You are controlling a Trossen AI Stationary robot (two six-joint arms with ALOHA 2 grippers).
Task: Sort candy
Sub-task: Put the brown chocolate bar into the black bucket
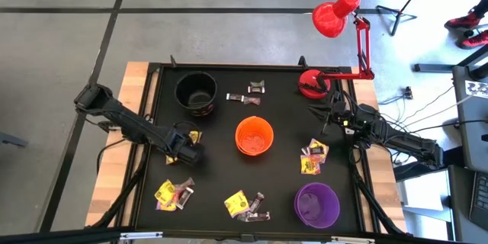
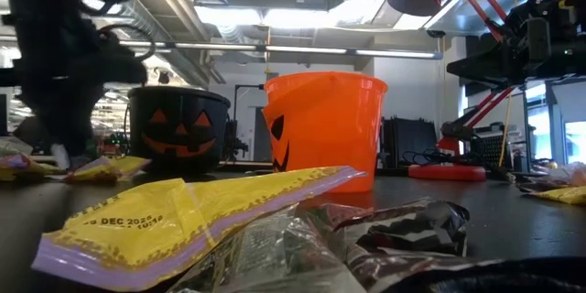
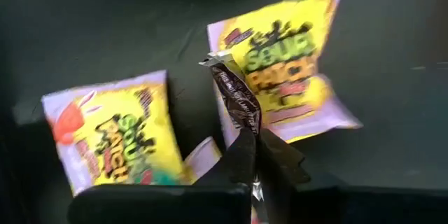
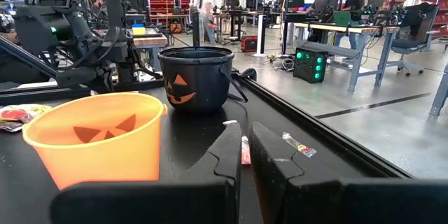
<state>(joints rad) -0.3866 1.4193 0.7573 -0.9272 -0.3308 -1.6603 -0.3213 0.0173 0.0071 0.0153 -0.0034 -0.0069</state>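
At the table's left, my left gripper (image 1: pixel 188 152) sits low on the black mat (image 1: pixel 221 175), clenched on a dark brown candy wrapper (image 3: pixel 238 101) that stands up from between my fingers (image 3: pixel 241 161). Two yellow candy packets (image 3: pixel 112 136) lie flat just beyond it, one to each side. Nearer the front edge, a yellow-and-dark pile (image 1: pixel 173 193); farther right, another small pile (image 1: pixel 248 206). Black cup (image 1: pixel 196 91) at the back left, a few silvery sweets (image 1: pixel 252 95) beside it. Orange cup (image 1: pixel 254 136) mid-table, upright; whether anything lies inside I can't quite tell. Right of it, a yellow cluster (image 1: pixel 313 157), then the purple cup (image 1: pixel 316 203) at the front right. My right gripper (image 1: pixel 332 120) hovers above the mat near the red lamp base (image 1: pixel 312 84), fingers closed together, holding nothing.
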